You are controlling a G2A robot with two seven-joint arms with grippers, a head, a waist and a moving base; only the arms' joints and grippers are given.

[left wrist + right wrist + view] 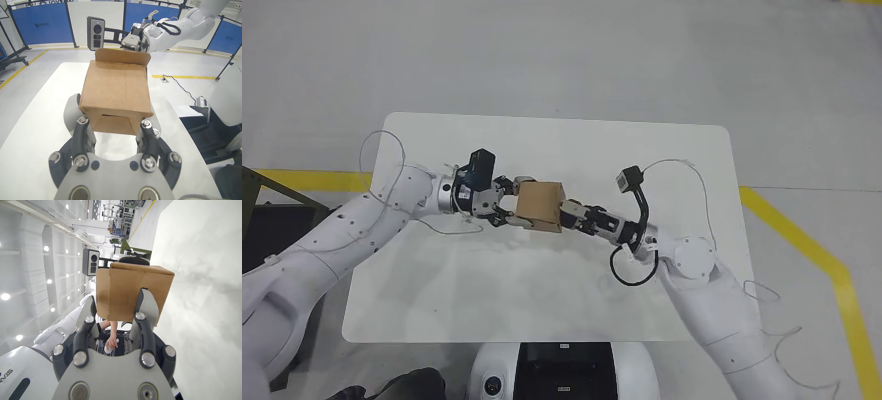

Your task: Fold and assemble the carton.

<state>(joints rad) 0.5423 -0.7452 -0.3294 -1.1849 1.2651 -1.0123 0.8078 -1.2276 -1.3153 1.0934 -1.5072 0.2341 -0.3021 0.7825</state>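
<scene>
The brown cardboard carton (116, 89) hangs above the white table (542, 300). It is clamped between the left gripper's (113, 115) widely spread fingers (70, 109), with its flapped end facing away from their roots. The right gripper (120, 306) pushes against the far end. One finger lies flat on an outer wall, and the other seems to press behind the loose flap. Too hard a squeeze could buckle the thin walls, and opposing pulls could slip it free.

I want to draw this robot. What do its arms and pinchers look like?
The left arm and right arm are rounded white shells; a black cable loops off the right one. The left tool and right tool each have a silver plate, black links with bolts and curved pale-grey fingers.
</scene>
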